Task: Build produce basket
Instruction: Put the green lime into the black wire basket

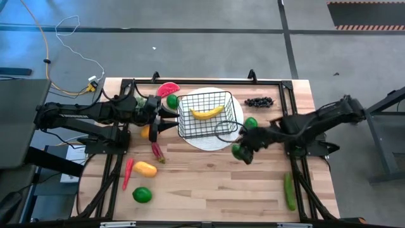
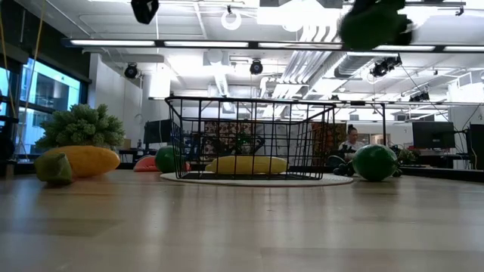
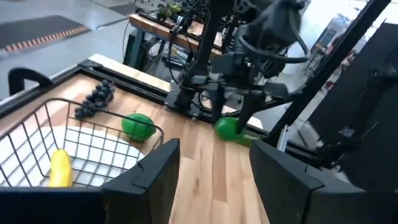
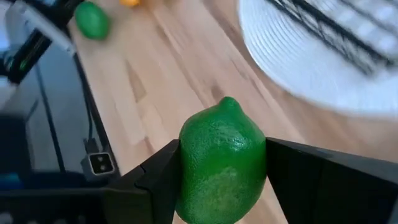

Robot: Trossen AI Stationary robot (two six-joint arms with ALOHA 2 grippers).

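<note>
- Your right gripper (image 4: 222, 168) is clamped on a green lime (image 4: 221, 168), one finger on each side of it (the right wrist view shows this best).
- In the high view that held lime (image 1: 238, 151) sits off the basket's near right corner, just past the rim of the white plate (image 1: 209, 143); in the low view it appears well above the wood.
- The basket (image 1: 209, 114) stands on the plate and holds the yellow banana (image 1: 207, 113).
- A second lime (image 1: 251, 123) lies just beside the basket's right side, and the dark grapes (image 1: 259, 101) sit at the far right of the table.
- Your left gripper (image 1: 166, 116) waits at the basket's left side with its fingers spread apart, nothing between them.
- Near it you have the watermelon slice (image 1: 168, 89) and what looks like another lime (image 1: 172, 101), partly hidden.
- Toward the near edge lie a third lime (image 1: 142, 194) and the cucumber (image 1: 289, 191), well apart.
</note>
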